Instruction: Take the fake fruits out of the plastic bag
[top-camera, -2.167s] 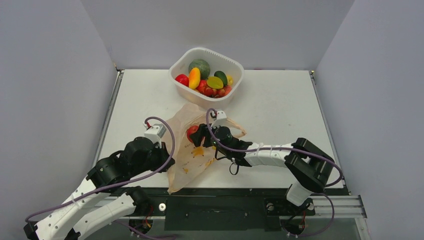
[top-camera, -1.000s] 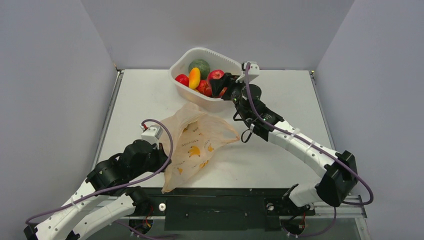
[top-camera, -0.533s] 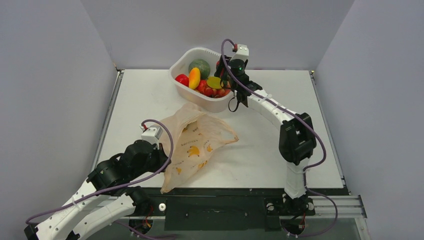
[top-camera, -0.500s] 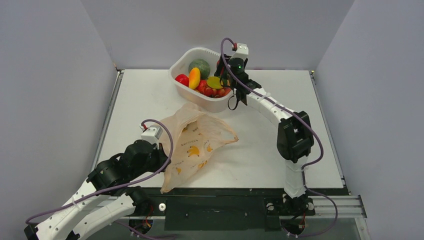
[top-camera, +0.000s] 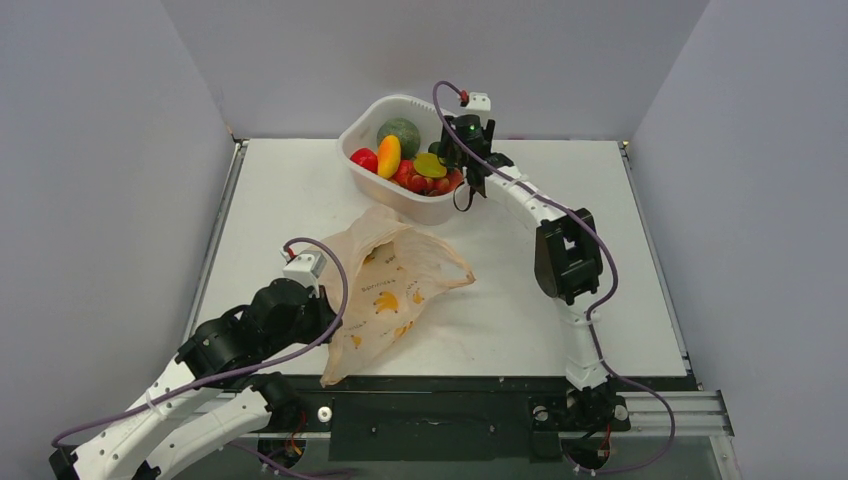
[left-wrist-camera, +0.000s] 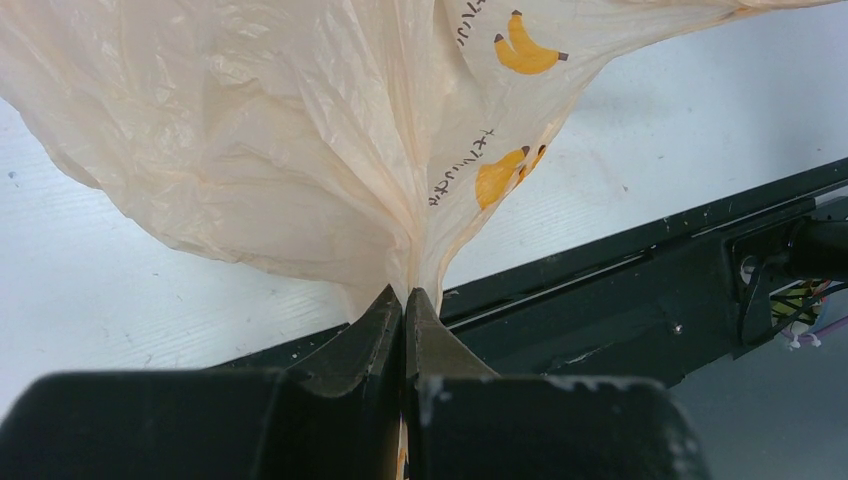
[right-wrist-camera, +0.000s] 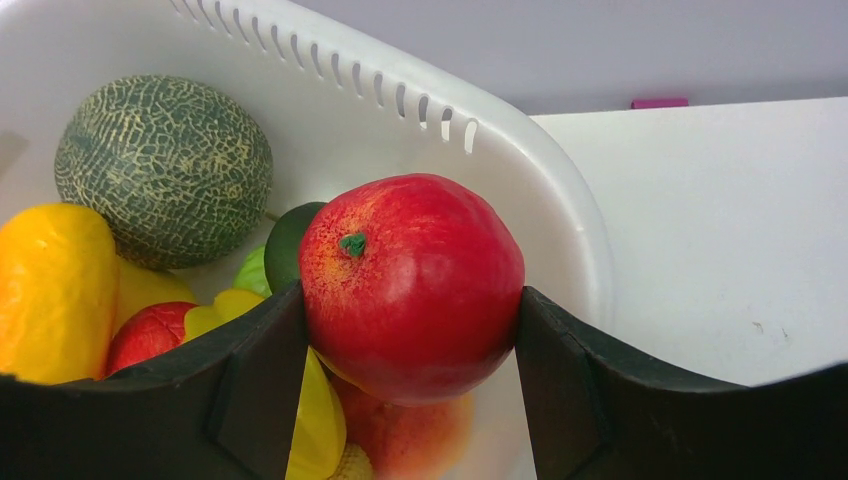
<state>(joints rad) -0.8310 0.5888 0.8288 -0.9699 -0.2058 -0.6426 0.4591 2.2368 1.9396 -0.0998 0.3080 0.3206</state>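
Note:
The peach-orange plastic bag (top-camera: 400, 280) lies slack on the table, printed with small bananas (left-wrist-camera: 525, 55). My left gripper (top-camera: 333, 318) is shut on a bunched fold at its near end (left-wrist-camera: 405, 300). No fruit shows inside the bag. My right gripper (top-camera: 448, 150) is over the right side of the white tub (top-camera: 372, 108) and is shut on a red apple (right-wrist-camera: 412, 285), held just above the fruits in the tub. In the tub lie an orange-yellow oval (top-camera: 389, 156), a yellow-green piece (top-camera: 430, 164) and red pieces (top-camera: 364, 159).
A dark-green melon (top-camera: 399, 134) sits at the back of the tub and also shows in the right wrist view (right-wrist-camera: 160, 170). The tub's slotted rim (right-wrist-camera: 520, 170) is close behind the apple. The black front rail (left-wrist-camera: 640, 300) runs just beyond the bag's near end.
My right gripper has carried the red apple from the bag up to the tub and settled over its right side. The bag has sagged flatter. My left gripper has kept its hold.

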